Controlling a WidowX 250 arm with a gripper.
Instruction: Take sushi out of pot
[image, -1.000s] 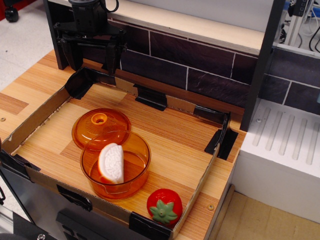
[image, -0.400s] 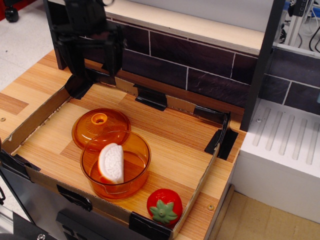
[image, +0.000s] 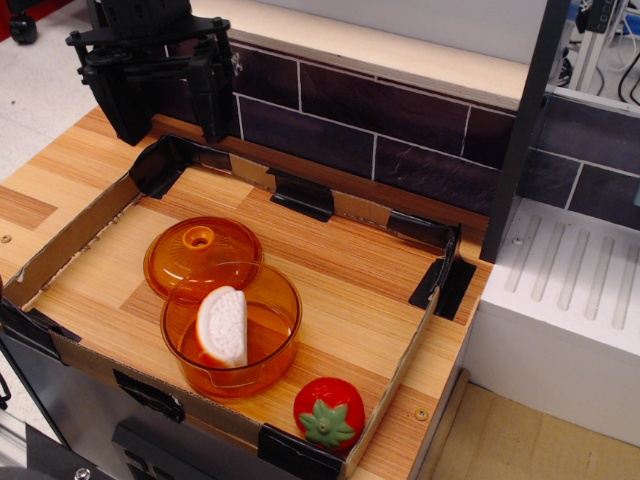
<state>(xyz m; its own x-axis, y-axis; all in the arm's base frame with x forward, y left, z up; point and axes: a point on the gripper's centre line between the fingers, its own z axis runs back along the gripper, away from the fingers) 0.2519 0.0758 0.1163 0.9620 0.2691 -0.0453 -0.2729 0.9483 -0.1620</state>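
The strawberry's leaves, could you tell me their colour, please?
Green, on the red strawberry; clearest in observation.image.

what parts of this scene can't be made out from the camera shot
- Lid: its near edge, overlapped by the pot rim.
- Sushi: its underside, turned away inside the pot.
- Gripper: upper body, cut off by the top edge.
- Strawberry: its base, behind the cardboard wall.

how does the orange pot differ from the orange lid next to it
The pot is deeper, with straight walls, and holds the sushi; the lid is flatter, domed and holds nothing. The lid has a central knob on top; the pot is open-topped with a small lip. The pot sits nearer the front edge, overlapping the lid. Both are round, transparent orange plastic.
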